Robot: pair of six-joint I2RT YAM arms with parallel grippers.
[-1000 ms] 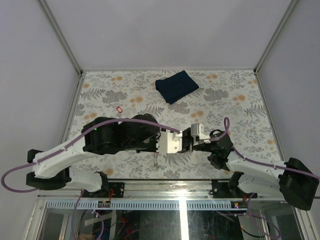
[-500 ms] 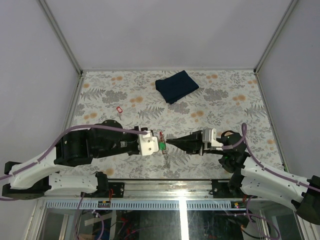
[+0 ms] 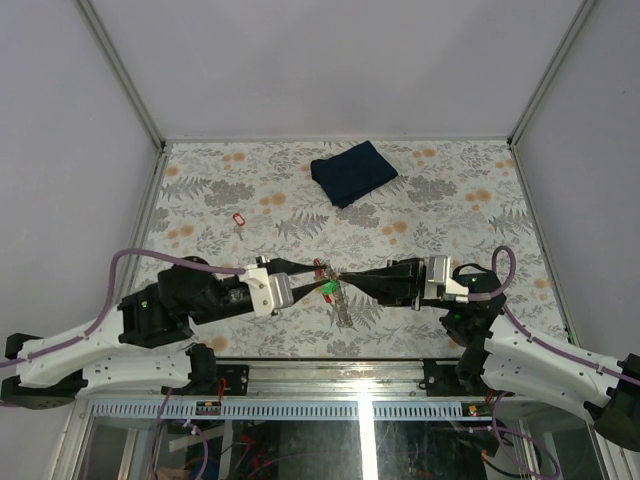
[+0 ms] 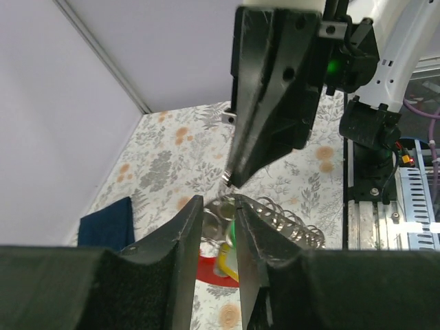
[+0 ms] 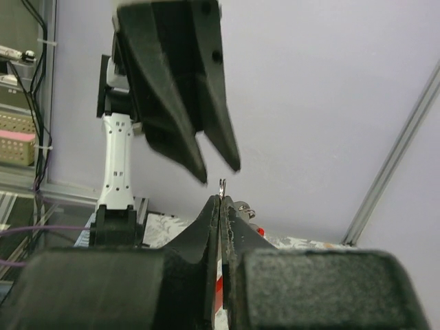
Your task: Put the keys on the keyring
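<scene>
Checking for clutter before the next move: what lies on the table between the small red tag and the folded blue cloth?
Nothing: in the top view only bare floral table lies between red tag and blue cloth.

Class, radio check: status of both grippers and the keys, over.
Right gripper shut on thin silvery keyring. Left gripper part open, grip unclear, at the green-headed key. Folded dark blue cloth far off.

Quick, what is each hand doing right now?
Left hand: partly open, nothing clearly gripped.
Right hand: closed on the keyring, holding it above the table.
</scene>
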